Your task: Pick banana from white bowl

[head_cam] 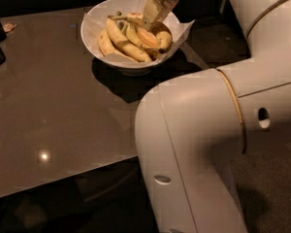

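Lamplight glints off a glossy dark brown table (53,91) in a dim room, and the white bowl (132,66) stands near its far edge, paper-lined and heaped with bananas. The robot's thick white arm (199,144) fills the right foreground and reaches back over the bowl, so the gripper (151,21) points down into the fruit; whether it is open or clamped cannot be told. The banana (164,39), short, speckled and dark-tipped, lies in the bowl just right of the gripper.

Single high view, angled down over the bulky white robot arm (199,144) close by, glossy brown table (48,106) beyond, beige gripper (151,17) over the far round white bowl (93,21).
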Motion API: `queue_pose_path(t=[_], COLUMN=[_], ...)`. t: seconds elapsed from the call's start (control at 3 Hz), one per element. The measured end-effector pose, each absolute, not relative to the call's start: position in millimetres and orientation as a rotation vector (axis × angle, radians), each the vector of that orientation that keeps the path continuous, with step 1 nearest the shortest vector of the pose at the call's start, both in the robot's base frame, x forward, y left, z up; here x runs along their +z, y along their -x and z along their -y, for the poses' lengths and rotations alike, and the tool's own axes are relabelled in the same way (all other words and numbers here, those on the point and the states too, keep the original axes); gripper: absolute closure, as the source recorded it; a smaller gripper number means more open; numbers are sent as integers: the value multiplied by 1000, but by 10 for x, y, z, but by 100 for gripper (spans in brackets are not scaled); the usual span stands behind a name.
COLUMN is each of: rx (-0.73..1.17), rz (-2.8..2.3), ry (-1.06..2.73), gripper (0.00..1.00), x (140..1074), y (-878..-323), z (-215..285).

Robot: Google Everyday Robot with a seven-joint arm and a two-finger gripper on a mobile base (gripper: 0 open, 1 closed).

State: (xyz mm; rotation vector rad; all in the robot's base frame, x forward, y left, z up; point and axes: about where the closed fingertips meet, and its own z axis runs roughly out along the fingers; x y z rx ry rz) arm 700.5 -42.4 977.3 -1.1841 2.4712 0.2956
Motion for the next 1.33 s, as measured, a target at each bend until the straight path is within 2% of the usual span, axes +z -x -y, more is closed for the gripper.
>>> queue_pose_path(t=[1.0,1.33], rx=[439,434], rz=[-2215,-2203], ry=[1551,1535], gripper=[100,100], x=[10106,10095], y=[-6632,-6701], z=[-409,-447])
